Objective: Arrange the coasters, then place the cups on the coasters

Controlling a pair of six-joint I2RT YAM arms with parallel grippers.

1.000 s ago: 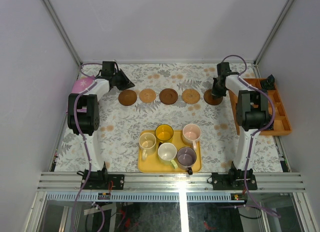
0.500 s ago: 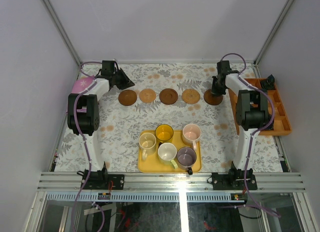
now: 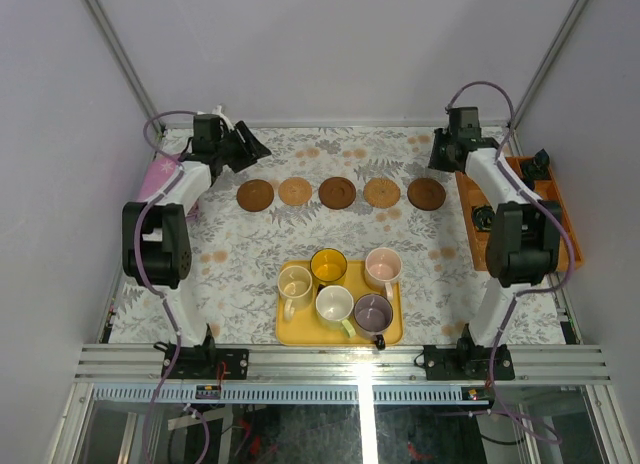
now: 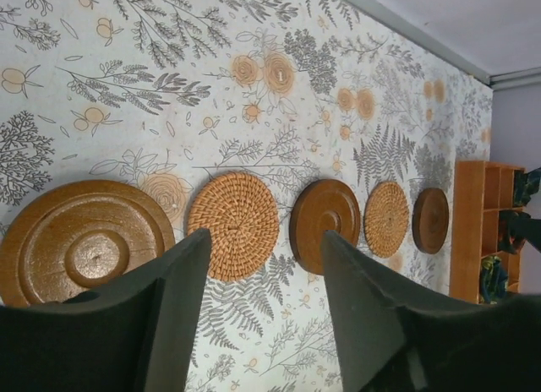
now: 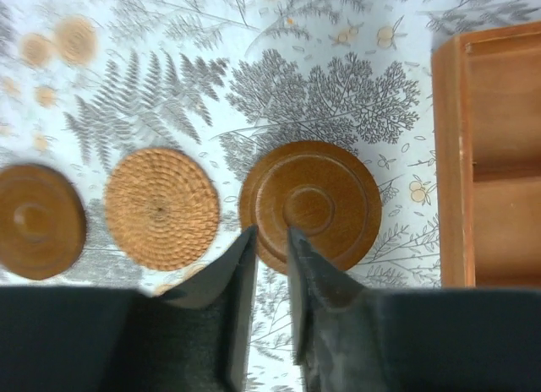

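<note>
Coasters sit in one straight row across the far half of the floral counter [image 3: 230,264], each apart from its neighbours. The left gripper [image 3: 258,151] hangs just behind and left of the dark leftmost coaster [image 3: 255,195], released, its jaws spread wide and empty. In its wrist view the left gripper [image 4: 264,240] frames the tan second coaster [image 4: 232,225] between its fingers. Next come the dark middle coaster [image 3: 337,192], the tan fourth coaster [image 3: 381,192] and the dark rightmost coaster [image 3: 427,193]. The right gripper [image 3: 445,159] hovers just behind that last disc. Its wrist view shows the right gripper [image 5: 271,233] parted by a narrow gap, grasping nothing, the rightmost coaster [image 5: 310,204] just beyond its tips. Nearer the arms' bases, the cream cup [image 3: 295,281], yellow cup [image 3: 329,265], pale cup [image 3: 334,304], purple-grey cup [image 3: 373,311] and pink cup [image 3: 383,265] stand on the yellow tray [image 3: 290,334], well apart from both grippers.
</note>
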